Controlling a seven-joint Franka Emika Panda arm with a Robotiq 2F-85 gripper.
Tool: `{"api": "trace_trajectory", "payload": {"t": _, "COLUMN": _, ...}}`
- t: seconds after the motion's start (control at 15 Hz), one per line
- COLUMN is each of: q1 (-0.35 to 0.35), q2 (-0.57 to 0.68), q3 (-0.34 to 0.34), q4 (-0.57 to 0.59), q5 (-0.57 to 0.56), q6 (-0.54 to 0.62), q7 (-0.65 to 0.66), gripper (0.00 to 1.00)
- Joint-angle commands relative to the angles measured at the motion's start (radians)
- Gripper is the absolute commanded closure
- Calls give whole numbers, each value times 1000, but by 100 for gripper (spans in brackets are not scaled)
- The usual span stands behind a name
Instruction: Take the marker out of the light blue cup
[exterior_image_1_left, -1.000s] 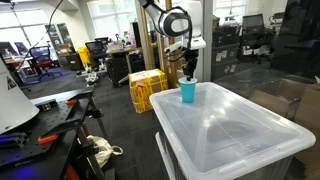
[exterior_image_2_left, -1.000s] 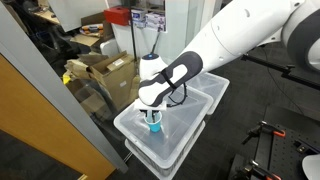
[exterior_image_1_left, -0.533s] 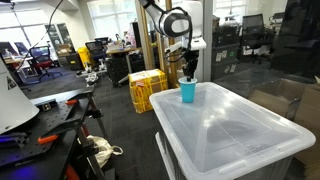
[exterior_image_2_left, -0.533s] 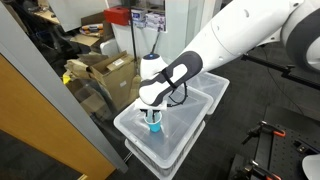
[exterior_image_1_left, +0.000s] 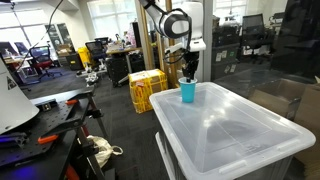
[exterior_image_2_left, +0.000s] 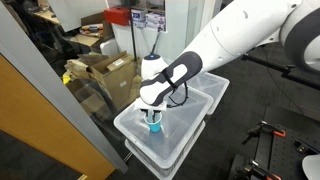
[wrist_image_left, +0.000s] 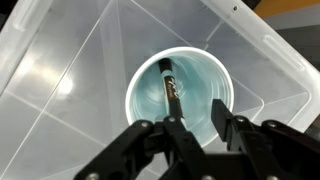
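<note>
Hanging directly above the light blue cup (wrist_image_left: 216, 82), the hand (wrist_image_left: 200, 120) points straight down at the cup's mouth. Its two fingers (wrist_image_left: 178, 128) are spread, with a clear gap between them that shows the cup's inner wall. They grip nothing.

In the wrist view the marker (wrist_image_left: 170, 84) lies inside the cup, leaning across the pale blue interior. One end is near the whitish rim at the far side and the other reaches toward the nearer finger. That end sits just beside the fingertip, but whether they touch cannot be told.

In both exterior views the hand (exterior_image_1_left: 188, 70) (exterior_image_2_left: 152, 108) is just over the cup (exterior_image_1_left: 188, 92) (exterior_image_2_left: 154, 124), close to its rim. The marker is too small to pick out in those views.

The cup stands upright on the surface (wrist_image_left: 60, 70), which is the clear plastic lid of a translucent bin (exterior_image_1_left: 230, 135) (exterior_image_2_left: 180, 132). It sits close to one corner of the lid.

By count there is one marker, one light blue cup, and one hand with two fingers. In an exterior view, one yellow crate (exterior_image_1_left: 147, 90) stands on the floor beyond the bin, well apart from the cup.
</note>
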Motion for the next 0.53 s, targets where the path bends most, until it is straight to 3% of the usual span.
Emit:
{"api": "trace_trajectory", "payload": {"t": 0.0, "q1": -13, "q2": 8, "q3": 10, "q4": 20, "q5": 28, "q6": -20, "q7": 27, "gripper": 61}}
{"api": "trace_trajectory", "payload": {"t": 0.47, "q1": -6, "q2": 20, "q3": -4, "q4": 42, "q5": 18, "q6": -41, "q7": 94, "gripper": 56}}
